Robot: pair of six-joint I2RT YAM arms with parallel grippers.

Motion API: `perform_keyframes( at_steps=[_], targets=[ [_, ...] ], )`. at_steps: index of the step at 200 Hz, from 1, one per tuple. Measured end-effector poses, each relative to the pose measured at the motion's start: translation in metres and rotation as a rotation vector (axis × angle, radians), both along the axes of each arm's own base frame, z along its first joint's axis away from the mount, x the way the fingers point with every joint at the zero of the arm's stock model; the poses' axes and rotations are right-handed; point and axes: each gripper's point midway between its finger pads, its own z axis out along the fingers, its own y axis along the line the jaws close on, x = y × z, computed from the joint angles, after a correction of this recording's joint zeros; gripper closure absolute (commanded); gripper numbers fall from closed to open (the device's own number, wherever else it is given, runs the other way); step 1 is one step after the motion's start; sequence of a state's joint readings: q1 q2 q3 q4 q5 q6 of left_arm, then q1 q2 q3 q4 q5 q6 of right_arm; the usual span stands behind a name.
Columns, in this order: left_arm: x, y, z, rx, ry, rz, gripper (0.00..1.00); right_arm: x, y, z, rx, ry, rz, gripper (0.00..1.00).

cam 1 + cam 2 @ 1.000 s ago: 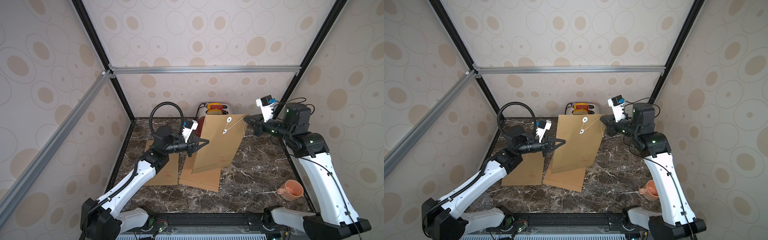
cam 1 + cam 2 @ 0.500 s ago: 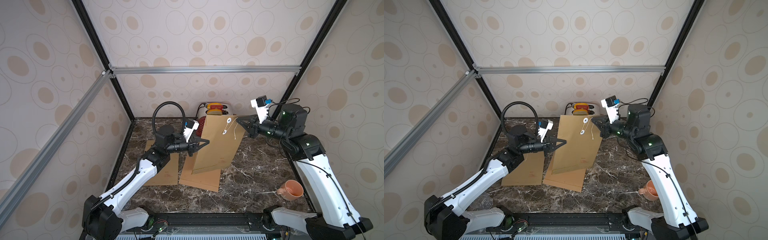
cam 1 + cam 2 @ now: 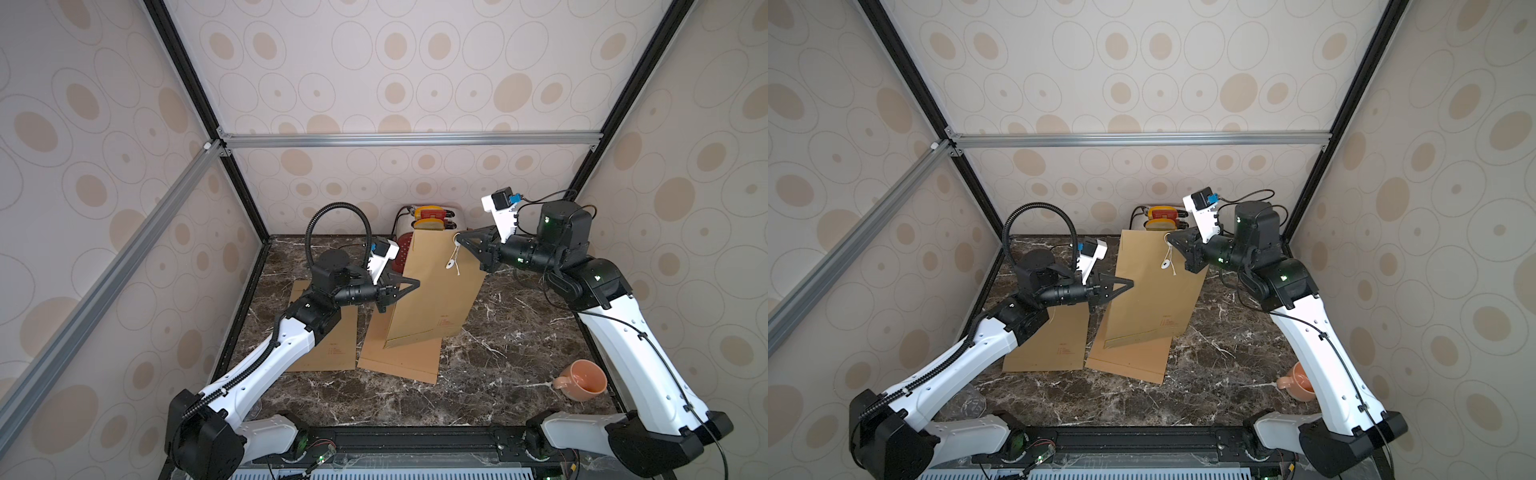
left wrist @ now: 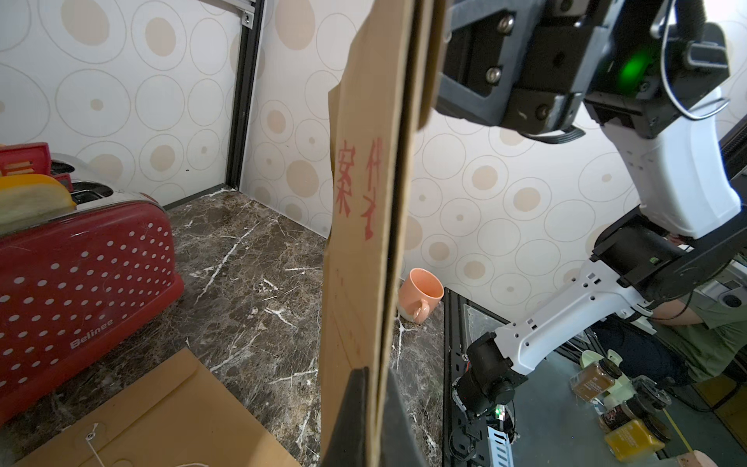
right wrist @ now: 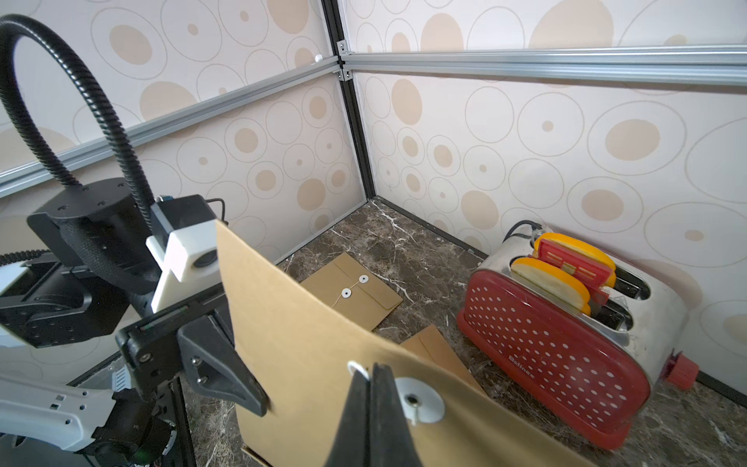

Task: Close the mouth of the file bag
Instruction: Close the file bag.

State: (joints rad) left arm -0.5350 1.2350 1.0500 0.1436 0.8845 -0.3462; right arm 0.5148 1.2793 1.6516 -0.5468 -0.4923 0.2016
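- Two grippers hold the bag [image 3: 432, 299] upright over the table [image 3: 498, 365], about mid-table and in front of the toaster [image 3: 400, 255].
- On the bag's left edge, roughly halfway up, the left gripper [image 3: 413, 284] is clenched. The left wrist view shows its fingers [image 4: 351, 408] pressed against either side of the paper.
- Near the middle of the bag's top edge the right gripper [image 3: 458, 240] is clenched on the string [image 3: 454, 251].
- From those tips the string runs down to the lower disc [image 3: 450, 264] on the bag's face.
- In the right wrist view the top disc [image 5: 412, 400] sits just beside the pressed-together tips, at the bag's upper edge.
- The bag's lower edge is over a flat bag [image 3: 399, 361] lying on the table; I cannot tell whether they touch.
- A second flat bag [image 3: 340, 357] lies beside it, partly under the left arm.
- The mug [image 3: 584, 380] sits near the right arm's base, well apart from the bag.
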Motion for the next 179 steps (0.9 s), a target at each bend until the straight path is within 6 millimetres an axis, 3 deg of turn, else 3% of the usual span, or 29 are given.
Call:
perform_keyframes(
  at_steps=[35,77,119,145,179],
  targets=[
    [0.002,-0.001,-0.004,0.007,0.012,0.0,1.0,-0.009,0.012,0.009,0.006,-0.019,0.036,1.0],
    [0.002,-0.001,-0.004,0.006,0.011,0.0,1.0,-0.013,0.022,0.005,-0.002,-0.012,0.057,1.0],
    [0.002,-0.002,-0.001,-0.004,0.014,-0.004,1.0,-0.017,0.028,-0.011,0.0,0.034,0.072,1.0],
    [0.002,-0.002,0.005,-0.024,0.008,-0.006,1.0,-0.029,0.042,-0.025,-0.005,0.07,0.115,1.0],
    [0.002,-0.002,0.008,-0.037,0.006,-0.006,1.0,-0.043,0.057,-0.025,0.009,0.075,0.166,1.0]
  ],
)
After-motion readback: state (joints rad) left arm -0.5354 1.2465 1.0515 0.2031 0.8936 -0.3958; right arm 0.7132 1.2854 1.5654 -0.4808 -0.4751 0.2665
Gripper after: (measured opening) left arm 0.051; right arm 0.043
